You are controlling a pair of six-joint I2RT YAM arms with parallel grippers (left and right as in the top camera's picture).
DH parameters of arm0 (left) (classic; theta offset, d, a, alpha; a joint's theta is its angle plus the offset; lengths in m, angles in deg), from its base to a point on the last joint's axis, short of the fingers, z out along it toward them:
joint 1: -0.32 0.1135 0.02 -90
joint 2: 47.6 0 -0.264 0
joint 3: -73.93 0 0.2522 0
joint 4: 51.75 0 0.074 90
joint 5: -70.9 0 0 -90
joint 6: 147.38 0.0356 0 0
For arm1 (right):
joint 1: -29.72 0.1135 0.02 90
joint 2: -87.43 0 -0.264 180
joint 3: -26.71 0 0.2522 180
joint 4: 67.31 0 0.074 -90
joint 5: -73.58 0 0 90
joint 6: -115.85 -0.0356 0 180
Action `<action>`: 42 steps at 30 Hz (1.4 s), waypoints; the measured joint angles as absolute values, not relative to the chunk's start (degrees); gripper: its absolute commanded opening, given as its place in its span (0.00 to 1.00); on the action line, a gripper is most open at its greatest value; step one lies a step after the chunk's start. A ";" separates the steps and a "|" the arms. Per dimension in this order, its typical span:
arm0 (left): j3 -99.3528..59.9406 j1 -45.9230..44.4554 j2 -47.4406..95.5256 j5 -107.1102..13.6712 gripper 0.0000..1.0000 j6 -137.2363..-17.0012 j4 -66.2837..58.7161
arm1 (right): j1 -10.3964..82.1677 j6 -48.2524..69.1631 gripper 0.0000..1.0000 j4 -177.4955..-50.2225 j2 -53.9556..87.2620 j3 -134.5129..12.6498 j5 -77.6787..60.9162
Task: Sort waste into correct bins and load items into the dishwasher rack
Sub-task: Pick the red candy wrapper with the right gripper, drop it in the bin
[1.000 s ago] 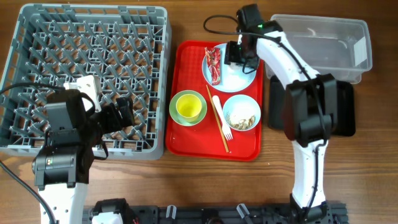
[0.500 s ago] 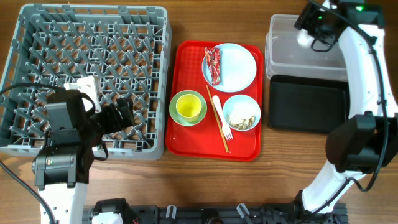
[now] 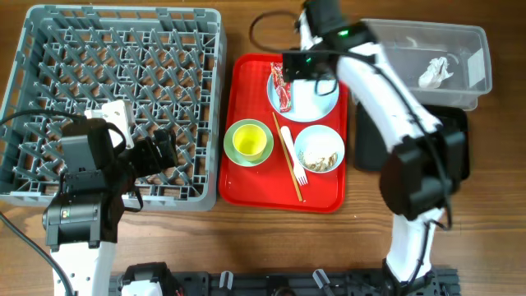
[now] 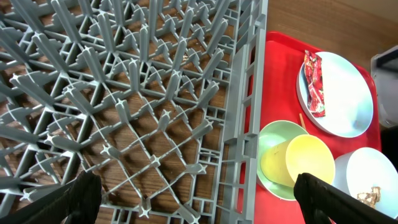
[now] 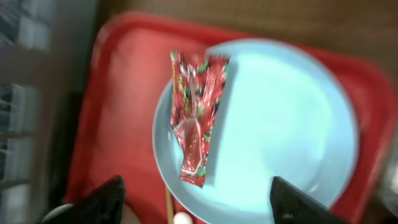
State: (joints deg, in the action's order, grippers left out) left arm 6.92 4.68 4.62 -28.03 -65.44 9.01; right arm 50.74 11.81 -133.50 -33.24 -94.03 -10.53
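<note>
Since half a second ago, the right arm has swung from the far-right corner back to the left, and the right gripper (image 3: 304, 72) now hovers over the pale blue plate (image 3: 316, 105) at the far end of the red serving tray (image 3: 246, 123). The white tissue (image 3: 433, 72), absent from the clear tub (image 3: 460, 37) a second ago, now lies inside it near its middle. The left arm has not shifted.

The right wrist view shows the right gripper's fingers (image 5: 102, 199) spread wide and holding nothing, with the red wrapper (image 5: 196, 118) between and beyond them, lying on the left side of the plate (image 5: 292, 137). The left gripper (image 4: 193, 186) is likewise spread and empty, hanging over the near right part of the dishwasher rack (image 3: 115, 49).

Sorting seems barely begun. One piece of waste is binned, while the wrapper (image 3: 282, 85) and the food scraps (image 3: 319, 158) are still on the red tray. The scraps sit in a pale bowl (image 3: 319, 149) at its near right. The black tray (image 3: 366, 152) is partly hidden by the arm, and nothing shows on its visible part.

No dishware shows in the rack yet. The plate, the scrap bowl, the yellow-green cup (image 3: 249, 141) nested in a second bowl, the white fork (image 3: 292, 152) and the chopsticks (image 3: 283, 144) all wait on the red tray. The wrapper looks like the next pick, since the open fingers are already above it.
</note>
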 measured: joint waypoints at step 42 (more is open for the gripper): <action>6.92 4.68 4.64 -28.03 1.00 -65.44 9.17 | 25.69 6.74 0.94 -154.46 -14.35 -93.64 -1.55</action>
State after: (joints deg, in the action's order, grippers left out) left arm 6.92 4.68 4.64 -28.03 -65.44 9.17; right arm 25.69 6.74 -154.46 -14.35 -93.64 -1.55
